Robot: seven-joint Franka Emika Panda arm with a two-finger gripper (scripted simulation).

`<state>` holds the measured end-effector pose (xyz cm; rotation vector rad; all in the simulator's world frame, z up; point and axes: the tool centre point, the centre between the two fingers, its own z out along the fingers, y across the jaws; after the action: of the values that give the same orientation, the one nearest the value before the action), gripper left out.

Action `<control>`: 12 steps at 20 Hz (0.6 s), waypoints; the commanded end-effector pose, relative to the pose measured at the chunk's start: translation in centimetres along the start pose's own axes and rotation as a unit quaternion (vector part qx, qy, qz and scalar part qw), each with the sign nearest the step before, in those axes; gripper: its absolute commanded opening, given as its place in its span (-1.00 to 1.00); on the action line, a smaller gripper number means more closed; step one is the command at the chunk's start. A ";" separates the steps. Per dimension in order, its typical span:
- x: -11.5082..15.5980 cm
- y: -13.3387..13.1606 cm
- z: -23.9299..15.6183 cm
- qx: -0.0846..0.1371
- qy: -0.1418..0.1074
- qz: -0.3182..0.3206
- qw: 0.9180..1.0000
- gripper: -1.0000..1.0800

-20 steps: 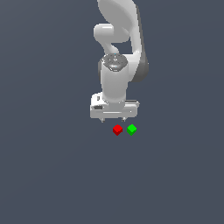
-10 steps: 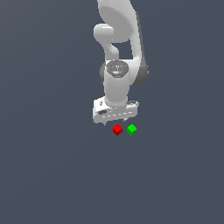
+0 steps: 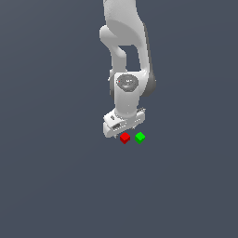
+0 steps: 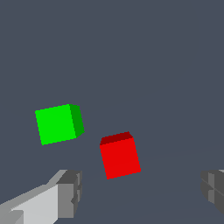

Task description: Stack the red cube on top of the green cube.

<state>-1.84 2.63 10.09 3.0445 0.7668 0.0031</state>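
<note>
Fingers of my white claw are standing spread wide, gripping nothing. I am hovering over the small bright red plain cube, which is lying between my fingertips on the flat grey floor. Its twin, the small bright green plain cube, is sitting just beside it, apart, outside my fingers.

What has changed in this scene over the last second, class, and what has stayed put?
The gripper has come down and turned slightly, so its open fingers now hang just above the red cube. Nothing has been gripped or released. The red cube and the green cube lie side by side, apart, exactly where they were.
</note>
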 end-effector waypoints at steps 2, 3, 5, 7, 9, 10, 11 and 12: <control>-0.2 -0.5 1.2 0.001 0.000 -0.045 0.999 0.92; -0.3 -0.6 1.5 0.001 0.000 -0.055 0.998 0.92; -0.4 -0.7 2.0 0.001 0.000 -0.074 0.997 0.92; -0.5 -0.9 2.4 0.001 0.000 -0.089 0.996 0.92; -0.6 -1.0 2.8 0.001 0.000 -0.102 0.995 0.92; -0.6 -1.0 2.9 0.001 0.000 -0.107 0.994 0.92; -0.6 -1.1 3.0 0.002 0.000 -0.111 0.994 0.92; -0.7 -1.1 3.1 0.002 0.000 -0.114 0.993 0.92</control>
<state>-2.89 3.24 7.15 2.9477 1.0890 -0.0002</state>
